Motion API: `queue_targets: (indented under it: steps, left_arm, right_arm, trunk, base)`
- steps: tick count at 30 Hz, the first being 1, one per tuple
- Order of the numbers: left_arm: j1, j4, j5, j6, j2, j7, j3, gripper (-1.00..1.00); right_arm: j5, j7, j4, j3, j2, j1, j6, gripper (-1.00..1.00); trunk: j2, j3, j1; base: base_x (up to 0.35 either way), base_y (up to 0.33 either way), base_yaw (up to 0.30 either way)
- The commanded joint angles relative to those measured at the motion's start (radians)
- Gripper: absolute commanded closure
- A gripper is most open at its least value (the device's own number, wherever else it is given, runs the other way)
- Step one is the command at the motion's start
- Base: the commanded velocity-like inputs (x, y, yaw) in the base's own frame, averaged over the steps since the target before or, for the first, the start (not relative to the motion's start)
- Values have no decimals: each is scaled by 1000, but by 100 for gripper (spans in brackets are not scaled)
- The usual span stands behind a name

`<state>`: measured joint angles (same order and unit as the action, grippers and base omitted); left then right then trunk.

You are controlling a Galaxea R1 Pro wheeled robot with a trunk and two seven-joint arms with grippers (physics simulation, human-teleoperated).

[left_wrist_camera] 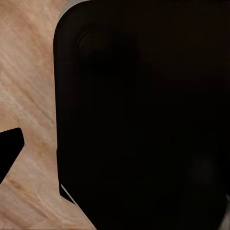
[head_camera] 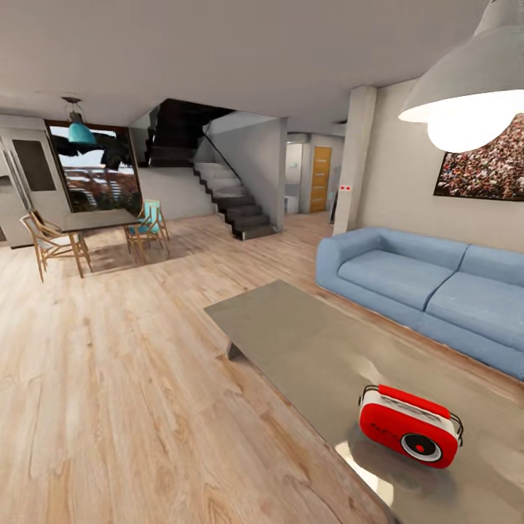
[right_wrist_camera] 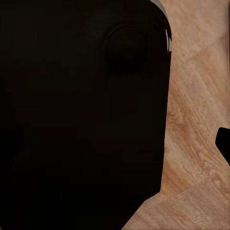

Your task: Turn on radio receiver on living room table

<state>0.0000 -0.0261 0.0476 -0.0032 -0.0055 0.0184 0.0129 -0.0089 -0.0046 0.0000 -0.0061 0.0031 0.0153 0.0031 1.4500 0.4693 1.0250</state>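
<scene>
- Dining table (head_camera: 98,220) with wooden chairs (head_camera: 47,244): far beyond the low table's far end, under a teal pendant lamp (head_camera: 81,132); not the task's table.
- Staircase (head_camera: 231,198): behind the low table's far corner, against the back wall.
- The table (head_camera: 291,335): low, glossy grey-beige top, set along the sofa's front, apparently as its coffee table.
- Blue sofa (head_camera: 422,280): just behind the table, under a framed crowd photo (head_camera: 486,166).
- The radio receiver (head_camera: 410,425): red with a white edge band, upright near the table's close end, dial facing outward, probably so its controls can be reached. Small lettering on its face is too fine to read.
- Left gripper and right gripper: the wrist views show dark housing over wood floor (left_wrist_camera: 28,86); I cannot tell whether either is open or holds anything.
- Judged stage: approach, radio not yet touched.
</scene>
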Motion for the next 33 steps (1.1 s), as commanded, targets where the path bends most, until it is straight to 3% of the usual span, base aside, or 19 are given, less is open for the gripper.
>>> queue_targets:
  steps: [1,15,33]
  left_arm:
    - [0,0,0,0,0,0,0,-100]
    - [0,0,0,0,-1,0,0,-100]
    - [0,0,0,-1,-1,0,0,-100]
  right_arm:
    - [0,0,0,0,0,0,0,-100]
    - [0,0,0,0,0,0,0,-100]
    - [1,0,0,0,0,0,0,-100]
  trunk:
    - [0,0,0]
    - [0,0,0]
    - [0,-2,0]
  base:
    - [323,0,-272]
    - [304,0,-280]
    - [19,0,-172]
